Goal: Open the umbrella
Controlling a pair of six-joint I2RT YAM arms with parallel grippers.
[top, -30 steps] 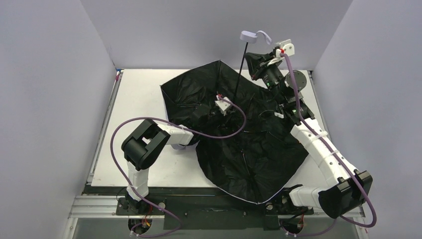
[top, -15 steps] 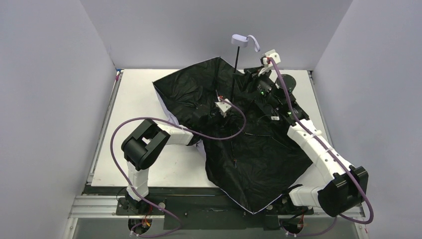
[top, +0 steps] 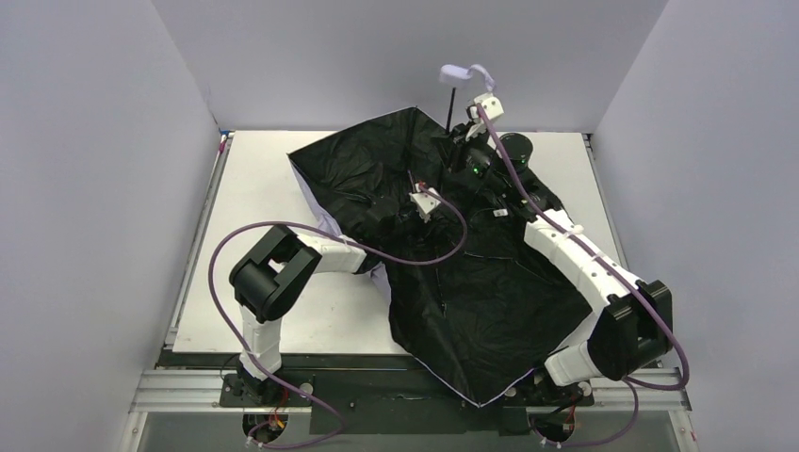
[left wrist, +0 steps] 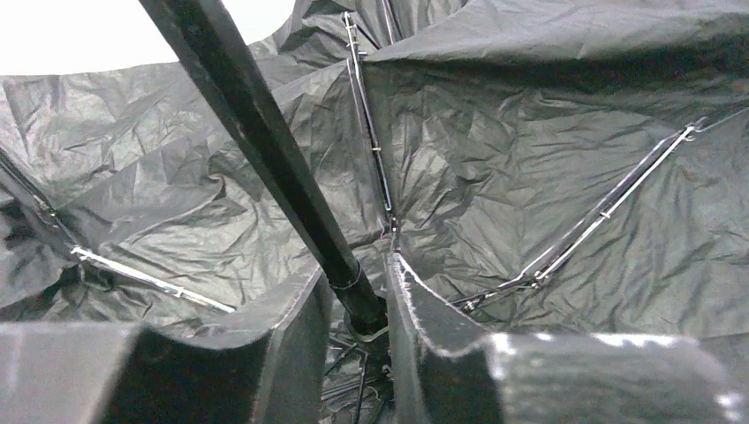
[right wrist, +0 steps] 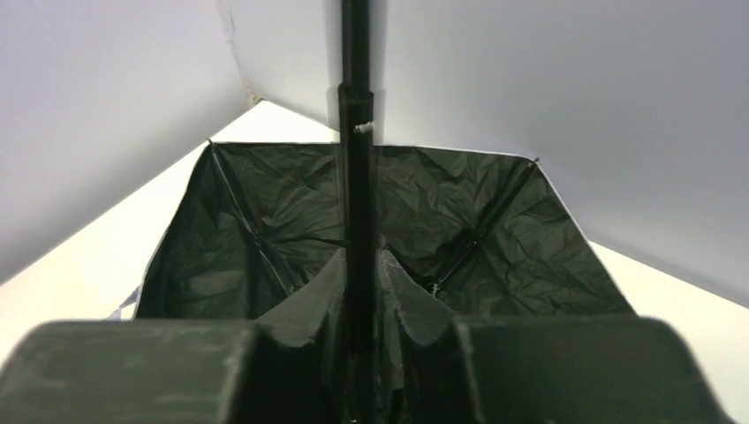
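The umbrella (top: 471,282) lies spread upside down on the table, black underside up, pale lavender edge showing at its left rim. Its thin black shaft (top: 451,102) rises to the lavender knob handle (top: 456,72) with its loop. My left gripper (top: 412,193) is partly open around the shaft's thick lower part by the rib hub (left wrist: 358,296), deep in the canopy. My right gripper (top: 462,132) is shut on the shaft higher up (right wrist: 357,265). Metal ribs (left wrist: 601,216) fan out across the black fabric.
White table (top: 254,188) with grey walls on three sides. The canopy covers the middle and right of the table and overhangs the near edge (top: 476,395). A purple cable (top: 433,250) from the left wrist loops over the fabric.
My right gripper has moved left along the back with the shaft, tilting the handle left. The canopy has shifted and spread toward the left. The left gripper has stayed put.
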